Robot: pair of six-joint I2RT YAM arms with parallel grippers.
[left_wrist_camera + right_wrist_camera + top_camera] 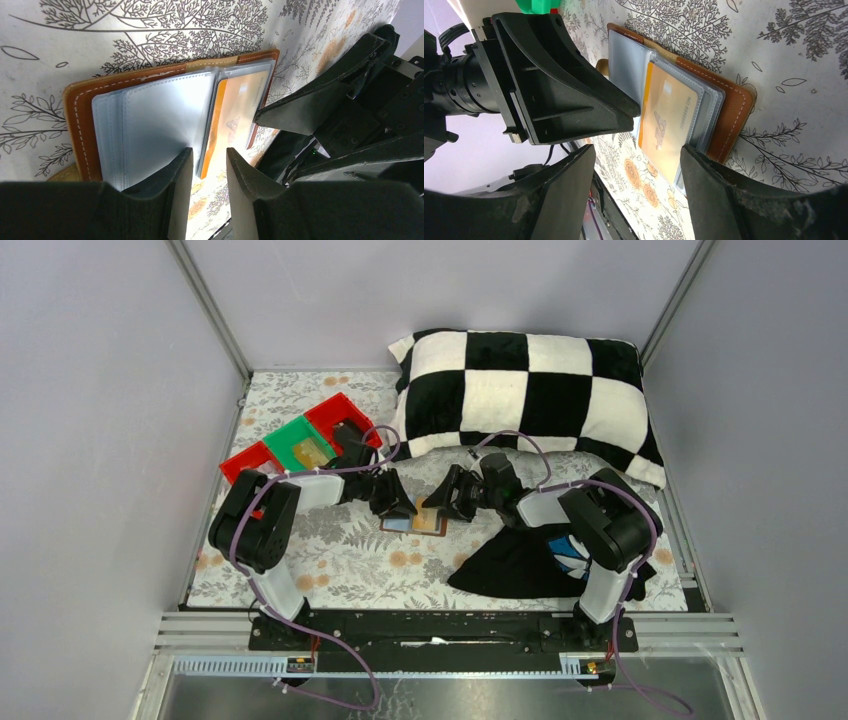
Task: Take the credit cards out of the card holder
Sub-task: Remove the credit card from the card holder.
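The brown card holder [414,524] lies open on the floral cloth; it also shows in the left wrist view [80,115] and the right wrist view [734,107]. A beige-orange credit card [242,115] sits in a clear sleeve on one half, also seen in the right wrist view [669,120]. The other half shows grey-blue sleeves [160,125]; I cannot tell whether they hold a card. My left gripper [209,152] is narrowly open and empty, with one fingertip [184,159] on the grey-blue sleeves beside the card's edge. My right gripper [636,152] is wide open at the card's side, one fingertip [691,157] at the sleeve's edge.
Red and green trays [300,440] stand at the back left; something flat and yellowish lies in the green one. A black-and-white checked pillow [520,390] fills the back right. A black cloth with blue-white print [520,560] lies under the right arm. The two grippers [418,508] are close together.
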